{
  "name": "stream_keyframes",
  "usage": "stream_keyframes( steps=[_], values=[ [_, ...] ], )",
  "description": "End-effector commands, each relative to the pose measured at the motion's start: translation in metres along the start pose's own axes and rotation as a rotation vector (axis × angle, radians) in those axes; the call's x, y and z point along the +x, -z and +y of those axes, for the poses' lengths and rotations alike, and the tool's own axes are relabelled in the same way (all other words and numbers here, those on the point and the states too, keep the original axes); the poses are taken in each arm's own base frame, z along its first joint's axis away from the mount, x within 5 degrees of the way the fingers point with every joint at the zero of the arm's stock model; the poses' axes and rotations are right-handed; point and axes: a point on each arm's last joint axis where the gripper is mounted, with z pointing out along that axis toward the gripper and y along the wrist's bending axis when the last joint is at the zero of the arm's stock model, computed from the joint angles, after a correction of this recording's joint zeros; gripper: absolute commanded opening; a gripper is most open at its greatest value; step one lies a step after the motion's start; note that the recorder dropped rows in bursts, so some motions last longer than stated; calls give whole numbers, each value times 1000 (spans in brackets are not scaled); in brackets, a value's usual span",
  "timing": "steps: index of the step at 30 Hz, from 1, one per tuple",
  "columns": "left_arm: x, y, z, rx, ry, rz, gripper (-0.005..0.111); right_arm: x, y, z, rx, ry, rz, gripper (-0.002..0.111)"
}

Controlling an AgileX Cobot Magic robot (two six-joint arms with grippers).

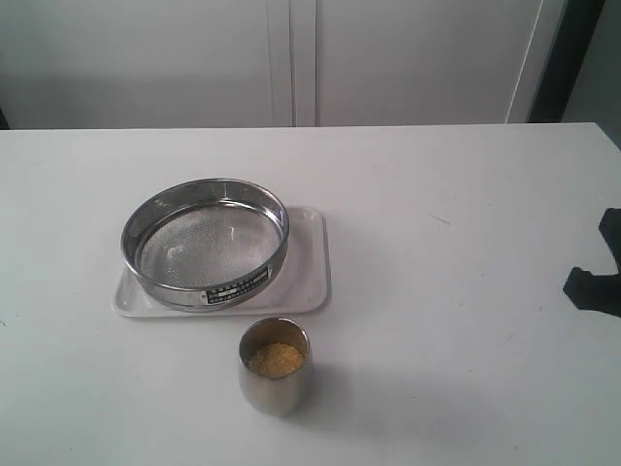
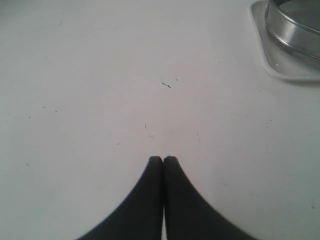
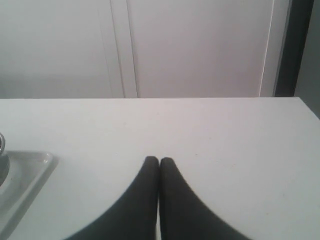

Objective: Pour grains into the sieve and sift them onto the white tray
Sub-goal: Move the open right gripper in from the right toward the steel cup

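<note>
While nothing is poured yet, the whole task remains: surface (image 1: pixel 466 291), wide, open room on the right arm's side; tray (image 1: pixel 309 262) under sieve (image 1: pixel 205 243), mesh empty; cup (image 1: pixel 276 388) just beside tray's near edge, upright, holding grains (image 1: pixel 276 358); left hand (image 2: pixel 163 159), right hand (image 3: pixel 159 160), both clenched on nothing, well apart from cup.

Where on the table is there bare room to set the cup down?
Widest bare stretch: right of the tray and cup, across the table to its edge. Also bare: behind the sieve and left of the tray. Crowded: the narrow gap between cup and tray.
</note>
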Motion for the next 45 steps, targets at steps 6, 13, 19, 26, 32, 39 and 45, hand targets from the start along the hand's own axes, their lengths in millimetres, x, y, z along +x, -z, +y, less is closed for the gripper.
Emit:
stream_keyframes(
  steps=[6, 13, 19, 26, 32, 39, 45],
  values=[
    [4, -1, 0, 4, 13, 16, 0, 13, -8, 5, -75, 28, 20, 0],
    [4, -1, 0, 4, 13, 16, 0, 22, -10, 13, -178, 71, 6, 0],
    [4, -1, 0, 4, 13, 16, 0, 31, -12, 19, -258, 104, 35, 0],
    [4, -1, 0, 4, 13, 16, 0, 48, -18, 30, -421, 122, 90, 0],
    [4, -1, 0, 4, 13, 16, 0, 60, -22, 40, -577, 140, 90, 0],
    [4, -1, 0, 4, 13, 16, 0, 71, -31, 49, -737, 163, 143, 6],
    [4, -1, 0, 4, 13, 16, 0, 80, -39, 50, -775, 156, 192, 37]
  ],
)
